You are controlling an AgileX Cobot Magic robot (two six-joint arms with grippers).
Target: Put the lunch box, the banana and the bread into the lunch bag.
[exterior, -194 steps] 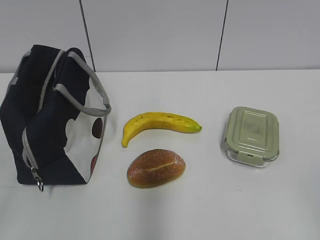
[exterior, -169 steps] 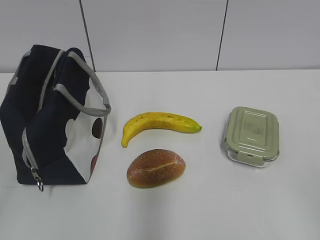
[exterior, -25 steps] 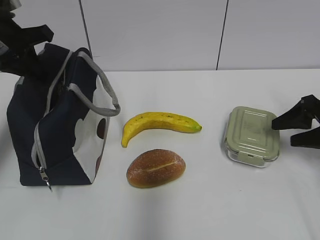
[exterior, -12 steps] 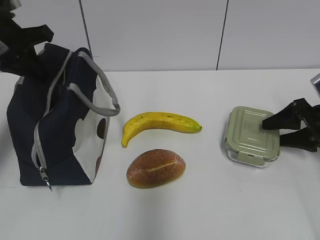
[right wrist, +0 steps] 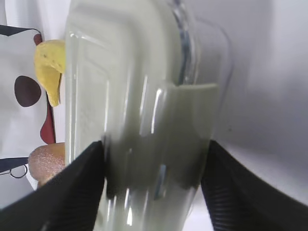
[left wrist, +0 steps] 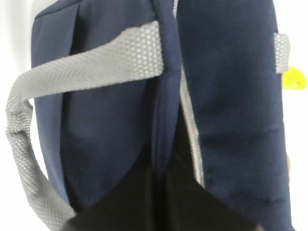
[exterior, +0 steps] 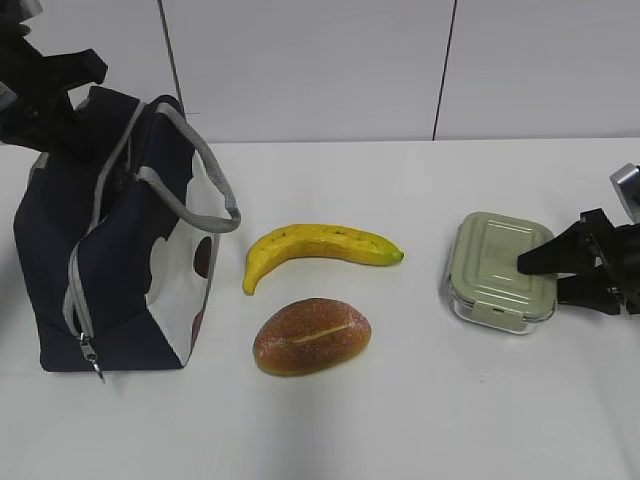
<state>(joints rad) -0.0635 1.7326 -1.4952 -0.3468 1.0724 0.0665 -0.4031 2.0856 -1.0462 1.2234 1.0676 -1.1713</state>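
Observation:
The navy lunch bag point(exterior: 120, 270) stands at the left with its top parted. My left gripper point(exterior: 50, 100) is at its top rear and, in the left wrist view, is shut point(left wrist: 163, 192) on a fold of the bag's rim point(left wrist: 110, 120). The banana point(exterior: 320, 245) and the bread point(exterior: 312, 335) lie mid-table. The green-lidded lunch box point(exterior: 495, 265) sits at the right. My right gripper point(exterior: 540, 282) is open, its jaws straddling the box's right end point(right wrist: 134, 96) on the table.
The bag's grey handle point(exterior: 205, 180) hangs toward the banana. In the right wrist view the banana point(right wrist: 48, 67), the bread point(right wrist: 45, 161) and the bag's spotted white panel point(right wrist: 24, 91) lie beyond the box. A white wall rises behind the table.
My right gripper has slid left until its open jaws straddle the lunch box's end. The left gripper holds still on the bag, which stands taller than in the earliest frames.

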